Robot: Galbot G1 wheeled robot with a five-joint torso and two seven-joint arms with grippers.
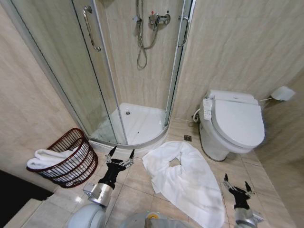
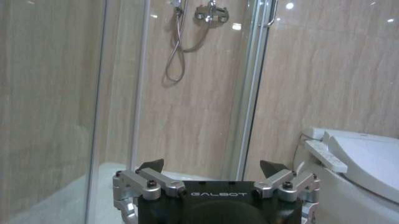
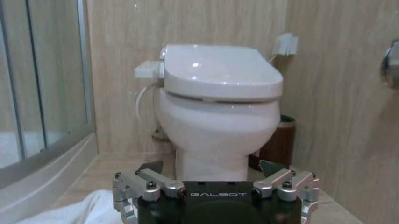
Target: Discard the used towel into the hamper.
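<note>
tiled floor point(image 1: 137, 183): white towel point(image 1: 183, 178) spread out, hamper point(image 1: 71, 159) near wall.

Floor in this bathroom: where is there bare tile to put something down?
Bare tile lies between the hamper and the towel, though the left gripper hangs over it, and between the towel and the right gripper below the toilet. The middle is crowded by the spread towel.
</note>
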